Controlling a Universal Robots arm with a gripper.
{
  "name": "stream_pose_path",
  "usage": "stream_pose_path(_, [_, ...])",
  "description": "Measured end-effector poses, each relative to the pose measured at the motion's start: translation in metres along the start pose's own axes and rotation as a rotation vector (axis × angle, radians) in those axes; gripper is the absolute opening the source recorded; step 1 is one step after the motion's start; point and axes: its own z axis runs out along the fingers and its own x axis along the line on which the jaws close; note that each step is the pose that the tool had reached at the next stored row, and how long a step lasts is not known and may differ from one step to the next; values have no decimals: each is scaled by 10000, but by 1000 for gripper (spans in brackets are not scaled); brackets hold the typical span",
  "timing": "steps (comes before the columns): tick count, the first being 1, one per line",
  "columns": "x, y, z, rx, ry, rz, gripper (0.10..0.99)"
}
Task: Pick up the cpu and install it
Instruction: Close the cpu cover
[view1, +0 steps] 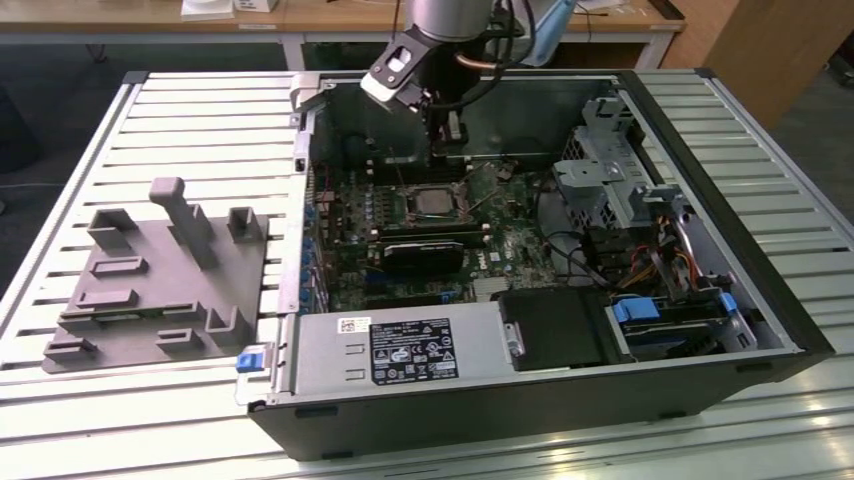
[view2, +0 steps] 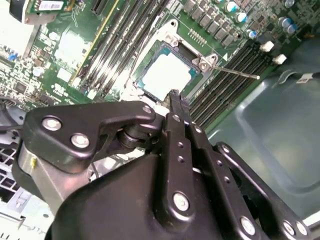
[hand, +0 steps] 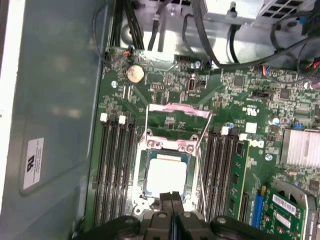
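The cpu (view1: 430, 203) lies flat in the dark socket on the motherboard inside the open computer case; its silver top also shows in both wrist views (view2: 167, 75) (hand: 166, 173). The socket's metal frame (hand: 177, 112) stands folded back and its lever (view2: 235, 72) sticks out to one side. My gripper (view1: 445, 140) hangs above the board near the case's far wall. Its two black fingers are pressed together with nothing between them, their tips (hand: 171, 197) (view2: 174, 95) just above one edge of the cpu and apart from it.
Memory slots (hand: 116, 170) flank the socket on both sides. A black card (view1: 420, 255) and a grey power supply (view1: 400, 350) lie nearer the case's front. Drive cages and cables (view1: 627, 190) crowd the exterior view's right. The grey fixture plate (view1: 147, 290) with pegs sits outside on the slatted table.
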Motion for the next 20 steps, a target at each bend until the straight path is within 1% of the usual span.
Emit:
stream_pose_path(3, [-30, -3, 0, -1, 12, 0, 106])
stream_pose_path(7, [-98, -11, 2, -1, 14, 31, 106])
stream_pose_path(10, [-114, -5, 4, -4, 39, 48, 106])
stream_pose_path(12, [-117, 25, 4, -3, 40, 49, 106])
stream_pose_path(18, [-132, 152, 4, -4, 42, 49, 106])
stream_pose_path(20, [-133, 169, 3, -5, 43, 49, 106])
